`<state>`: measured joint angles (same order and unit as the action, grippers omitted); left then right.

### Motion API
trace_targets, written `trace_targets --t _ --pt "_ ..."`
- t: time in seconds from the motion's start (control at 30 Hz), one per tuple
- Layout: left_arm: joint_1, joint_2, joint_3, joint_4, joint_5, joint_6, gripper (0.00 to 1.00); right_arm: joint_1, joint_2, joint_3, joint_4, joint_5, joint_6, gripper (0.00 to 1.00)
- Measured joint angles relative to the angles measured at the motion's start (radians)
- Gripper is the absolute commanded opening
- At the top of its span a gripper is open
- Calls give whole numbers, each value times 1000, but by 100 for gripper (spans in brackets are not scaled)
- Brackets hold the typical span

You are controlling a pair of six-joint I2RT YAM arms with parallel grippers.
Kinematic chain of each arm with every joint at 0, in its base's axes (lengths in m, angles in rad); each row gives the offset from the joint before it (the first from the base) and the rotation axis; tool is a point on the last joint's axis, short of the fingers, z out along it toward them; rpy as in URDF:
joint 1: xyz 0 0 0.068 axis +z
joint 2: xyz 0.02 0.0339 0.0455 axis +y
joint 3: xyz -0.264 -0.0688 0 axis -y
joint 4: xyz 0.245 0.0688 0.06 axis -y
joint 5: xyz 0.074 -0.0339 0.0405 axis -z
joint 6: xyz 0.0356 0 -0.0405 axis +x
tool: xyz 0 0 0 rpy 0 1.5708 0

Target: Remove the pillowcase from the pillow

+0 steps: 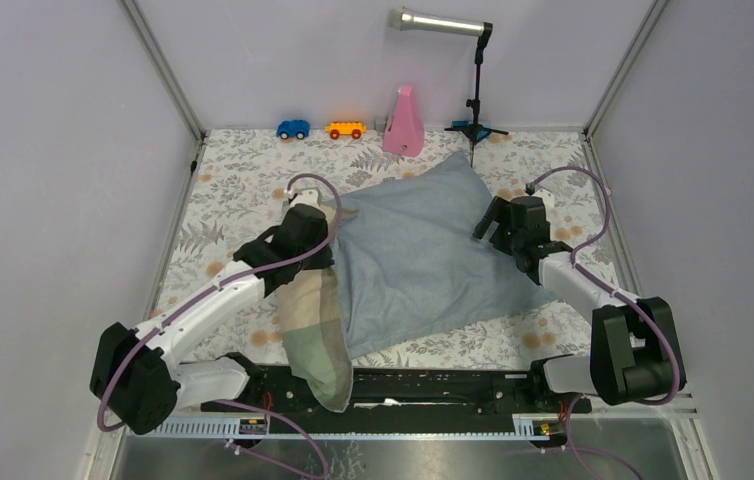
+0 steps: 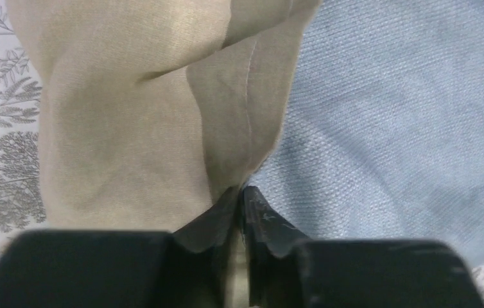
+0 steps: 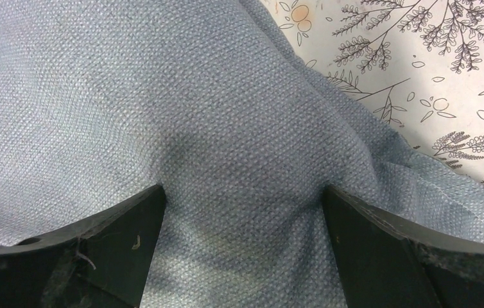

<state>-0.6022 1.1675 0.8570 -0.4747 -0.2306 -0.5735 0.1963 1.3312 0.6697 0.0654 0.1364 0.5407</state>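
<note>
The blue-grey pillow (image 1: pixel 423 255) lies across the middle of the table, mostly out of its pillowcase. The beige-olive pillowcase (image 1: pixel 315 325) hangs down at the left towards the near edge. The pillow itself is largely in view. My left gripper (image 2: pixel 241 192) is shut on a fold of the beige pillowcase (image 2: pixel 162 109), next to the blue fabric (image 2: pixel 406 128). My right gripper (image 3: pixel 242 192) is open, its fingers pressed down on the blue fabric (image 3: pixel 162 96) at the pillow's right side (image 1: pixel 508 230).
The table has a floral cloth (image 1: pixel 243 190). At the back stand a blue toy car (image 1: pixel 293 129), an orange toy car (image 1: pixel 345 130), a pink cone-shaped object (image 1: pixel 404 122) and a lamp stand (image 1: pixel 475 100). Grey walls close in both sides.
</note>
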Motion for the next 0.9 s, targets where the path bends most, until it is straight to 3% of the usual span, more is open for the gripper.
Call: trace_targets --t 0.37,0.4,0.43,0.47,0.5,0.53,0.7,0.9 --pt "-1 27 6 -3 -11 -6 0 0 31 17 -4 -10 -5 95" --pt "-1 21 6 -6 -32 -18 0 0 33 18 -5 -10 -5 88" --pt "2 9 6 -12 -52 -31 0 0 33 18 -6 -8 -4 67" --pt "12 -16 6 -24 -74 -46 0 0 33 18 -7 -6 -5 32" --pt "29 -53 4 -32 -89 -60 0 0 33 18 -8 -5 -2 4" --pt "61 -108 -2 -33 -98 -72 0 0 33 18 -8 -4 -5 0" --pt "290 -358 14 -60 -165 -91 0 0 33 31 -27 10 20 0" --pt "374 -364 138 -161 -340 0 0 -57 -113 -18 -92 91 91 0"
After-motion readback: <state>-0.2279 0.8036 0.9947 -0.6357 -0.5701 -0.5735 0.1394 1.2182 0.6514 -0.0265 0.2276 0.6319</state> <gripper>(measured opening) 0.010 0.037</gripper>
